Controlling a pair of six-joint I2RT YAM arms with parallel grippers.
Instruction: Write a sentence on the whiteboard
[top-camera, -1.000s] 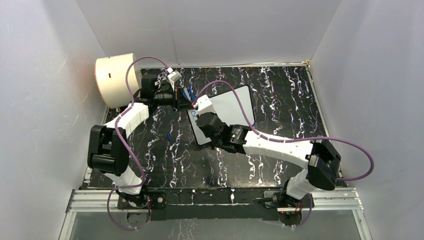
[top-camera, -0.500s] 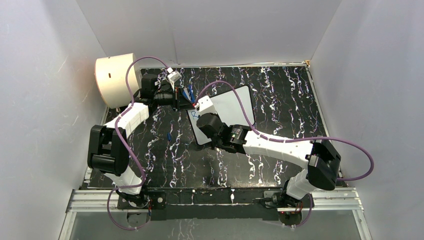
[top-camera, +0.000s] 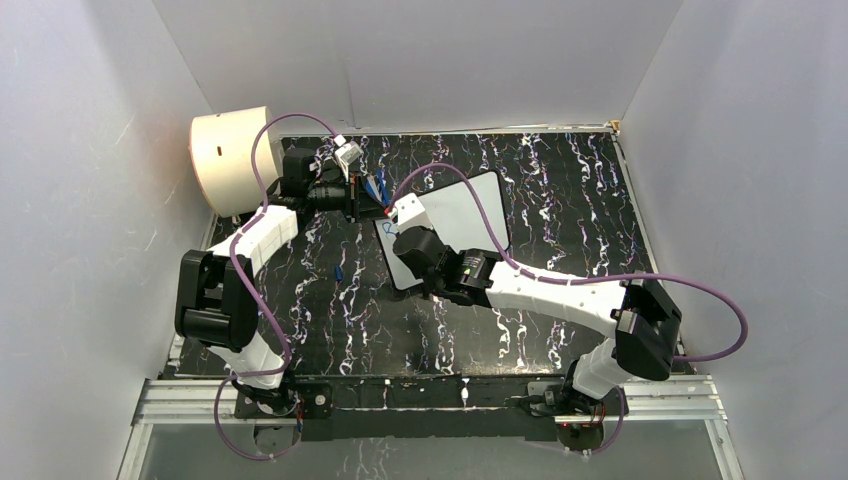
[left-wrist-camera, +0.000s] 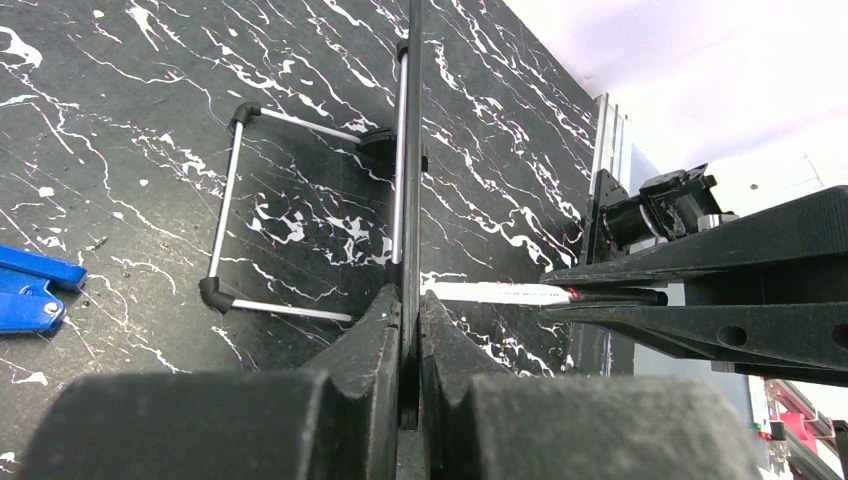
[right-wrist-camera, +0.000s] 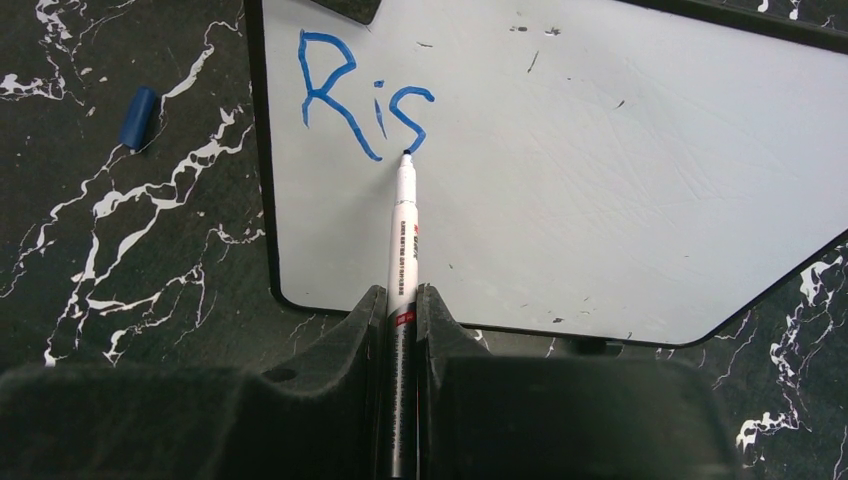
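Trouble could start on the left: if the left gripper (left-wrist-camera: 410, 305) slips on the edge of the whiteboard (top-camera: 462, 208), which sits mid-frame on the worktop (top-camera: 570, 190), the pen's push may shift it and skew the blue sentence (right-wrist-camera: 360, 100), which reads only "Ris". That gripper is pinched tight on the board's edge. The right gripper (right-wrist-camera: 402, 300) is narrow, clamping the marker (right-wrist-camera: 402, 235), tip touching the "s".

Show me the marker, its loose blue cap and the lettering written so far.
marker (right-wrist-camera: 403, 240): right wrist view, on its white barrel.
blue cap (right-wrist-camera: 138, 104): right wrist view, on its middle.
lettering (right-wrist-camera: 380, 115): right wrist view, on the stroke of the i.
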